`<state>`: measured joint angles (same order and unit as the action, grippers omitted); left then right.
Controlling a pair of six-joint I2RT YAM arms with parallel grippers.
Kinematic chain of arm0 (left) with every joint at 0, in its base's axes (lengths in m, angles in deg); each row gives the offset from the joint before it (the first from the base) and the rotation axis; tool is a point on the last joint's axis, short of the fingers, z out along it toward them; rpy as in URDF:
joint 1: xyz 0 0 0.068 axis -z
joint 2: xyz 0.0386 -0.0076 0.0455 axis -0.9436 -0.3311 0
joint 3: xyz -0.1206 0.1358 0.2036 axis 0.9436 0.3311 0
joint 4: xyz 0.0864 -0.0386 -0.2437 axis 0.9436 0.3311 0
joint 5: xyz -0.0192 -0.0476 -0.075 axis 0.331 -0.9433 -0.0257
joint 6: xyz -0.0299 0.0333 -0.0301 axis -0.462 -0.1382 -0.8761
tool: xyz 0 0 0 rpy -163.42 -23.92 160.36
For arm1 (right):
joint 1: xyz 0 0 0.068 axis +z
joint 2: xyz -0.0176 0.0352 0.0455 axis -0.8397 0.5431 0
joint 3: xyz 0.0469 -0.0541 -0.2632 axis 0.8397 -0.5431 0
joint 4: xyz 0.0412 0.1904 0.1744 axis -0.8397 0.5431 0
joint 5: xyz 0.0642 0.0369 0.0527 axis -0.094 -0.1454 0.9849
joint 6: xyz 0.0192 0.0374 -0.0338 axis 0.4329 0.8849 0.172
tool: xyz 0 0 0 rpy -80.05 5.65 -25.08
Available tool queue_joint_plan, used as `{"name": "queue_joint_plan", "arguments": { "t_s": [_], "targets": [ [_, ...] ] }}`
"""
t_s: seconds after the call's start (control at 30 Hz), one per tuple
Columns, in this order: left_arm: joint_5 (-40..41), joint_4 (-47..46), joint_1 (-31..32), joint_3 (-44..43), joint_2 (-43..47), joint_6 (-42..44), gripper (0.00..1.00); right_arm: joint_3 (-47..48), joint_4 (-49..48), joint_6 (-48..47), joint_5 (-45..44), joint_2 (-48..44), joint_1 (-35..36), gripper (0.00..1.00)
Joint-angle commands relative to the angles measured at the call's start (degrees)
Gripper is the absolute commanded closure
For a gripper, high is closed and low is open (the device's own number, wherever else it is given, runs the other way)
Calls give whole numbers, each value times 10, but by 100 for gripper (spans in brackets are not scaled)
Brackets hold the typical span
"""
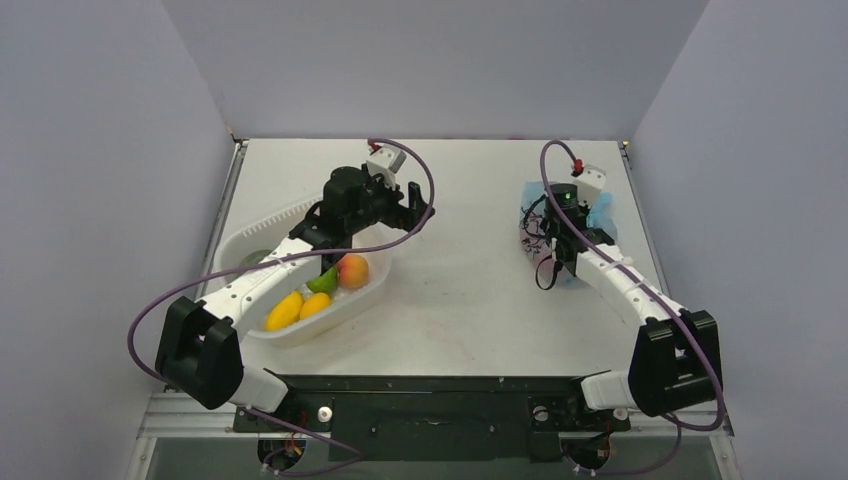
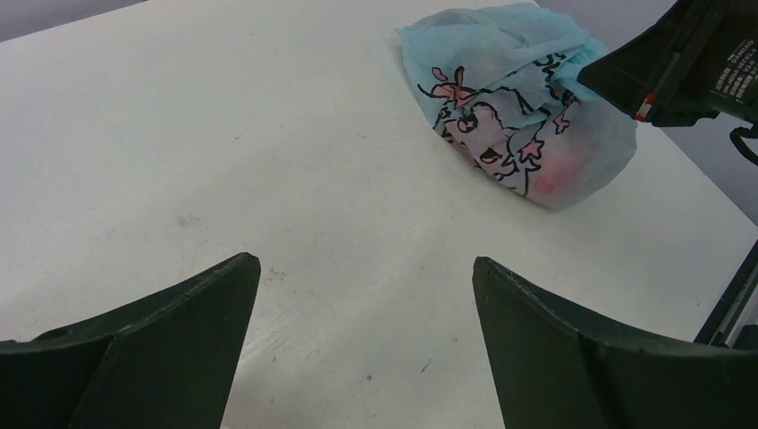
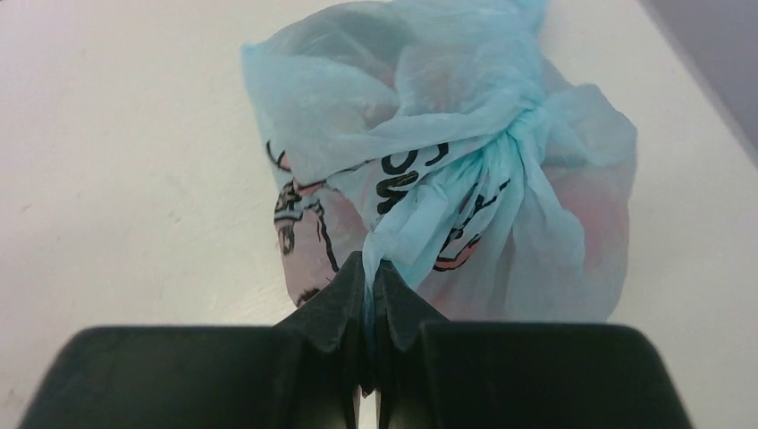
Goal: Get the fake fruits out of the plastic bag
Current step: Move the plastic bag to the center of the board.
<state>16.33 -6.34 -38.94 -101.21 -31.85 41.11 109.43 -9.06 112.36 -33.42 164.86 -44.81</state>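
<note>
Two arms work over the worktop (image 1: 460, 310). At its far right, the right gripper (image 3: 368, 268) has its jaws clenched on the twisted neck of the pale-blue plastic bag (image 3: 447, 134), which bulges straight ahead of them. The fake fruits (image 3: 601, 214) show only as red blurs inside. The left gripper (image 2: 362, 268), jaws spread and empty, faces the bag from well apart.

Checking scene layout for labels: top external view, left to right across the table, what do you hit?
white tub (holding yellow pieces, lime-green piece, peach piece) → left gripper → plastic bag. The right gripper overlaps the bag, so it is unranked.
</note>
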Motion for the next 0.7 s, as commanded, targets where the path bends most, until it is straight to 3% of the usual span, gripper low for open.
{"name": "queue_joint_plan", "arguments": {
  "t_s": [0.0, 0.3, 0.57, 0.67],
  "targets": [
    [-5, -9, 9, -28, 11, 4, 12, -31, -12, 20, 68, -57, 50, 100],
    [-6, -6, 29, -24, 8, 16, 12, -108, -8, 75, 114, -133, 211, 100],
    [34, -4, 49, -12, 7, 47, 12, -168, -61, 170, 153, -134, 365, 100],
    [45, -3, 57, -7, 13, 52, 12, -158, -50, 182, 145, -137, 389, 100]
  ]
}}
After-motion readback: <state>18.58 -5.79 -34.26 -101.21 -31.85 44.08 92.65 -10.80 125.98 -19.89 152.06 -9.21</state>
